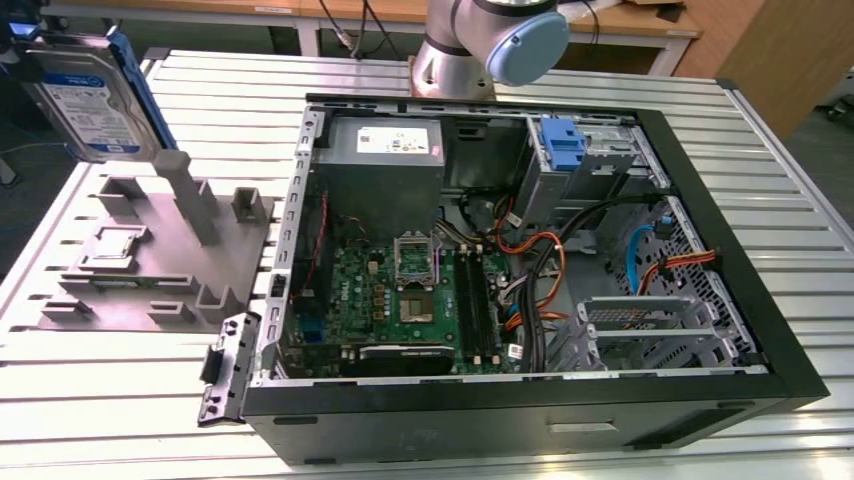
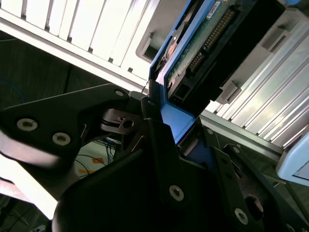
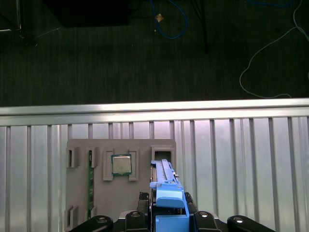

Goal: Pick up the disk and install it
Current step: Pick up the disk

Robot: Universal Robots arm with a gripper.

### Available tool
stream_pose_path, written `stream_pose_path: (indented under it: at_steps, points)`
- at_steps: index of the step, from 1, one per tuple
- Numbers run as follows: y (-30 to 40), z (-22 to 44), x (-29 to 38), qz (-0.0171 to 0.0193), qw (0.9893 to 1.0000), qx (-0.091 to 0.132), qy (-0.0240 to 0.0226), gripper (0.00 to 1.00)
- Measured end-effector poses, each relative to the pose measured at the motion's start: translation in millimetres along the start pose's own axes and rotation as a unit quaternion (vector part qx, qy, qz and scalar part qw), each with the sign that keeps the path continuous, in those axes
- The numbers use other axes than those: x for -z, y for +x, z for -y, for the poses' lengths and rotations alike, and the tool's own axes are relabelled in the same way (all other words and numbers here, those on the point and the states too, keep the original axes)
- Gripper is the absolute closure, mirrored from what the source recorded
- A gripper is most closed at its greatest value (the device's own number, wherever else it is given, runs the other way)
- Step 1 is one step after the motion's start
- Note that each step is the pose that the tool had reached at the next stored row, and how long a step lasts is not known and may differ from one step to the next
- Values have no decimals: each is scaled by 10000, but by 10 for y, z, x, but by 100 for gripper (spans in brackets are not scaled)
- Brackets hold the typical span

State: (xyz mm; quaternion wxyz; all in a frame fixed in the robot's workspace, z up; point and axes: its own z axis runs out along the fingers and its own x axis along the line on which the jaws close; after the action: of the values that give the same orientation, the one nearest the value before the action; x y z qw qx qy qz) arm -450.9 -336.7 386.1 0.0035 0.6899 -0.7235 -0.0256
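Observation:
The disk (image 1: 83, 98), a silver-grey drive with a white-and-blue label and blue rails, stands on edge at the exterior view's far left, above the far end of the grey fixture plate (image 1: 147, 270). My gripper (image 2: 176, 118) is shut on its blue rail; in the second wrist view the drive's green circuit board (image 2: 203, 43) extends beyond the fingers (image 2: 150, 104). In the first wrist view the disk (image 3: 166, 191) shows edge-on between the dark fingers, with the fixture plate (image 3: 96, 193) below it.
The open computer case (image 1: 747, 260) fills the exterior view's right, with the motherboard (image 1: 400, 290), loose cables, a blue latch (image 1: 566, 150) at the far drive bay and a metal cage (image 1: 641, 325) near the front. A small grey chip (image 3: 121, 165) sits on the fixture. The arm's base (image 1: 487, 40) stands behind the case.

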Motion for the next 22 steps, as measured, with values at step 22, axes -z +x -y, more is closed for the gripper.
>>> stream_pose_path:
  at_steps: [22]
  points:
    - [-4,-5,114,-1,10000,0,0,63]
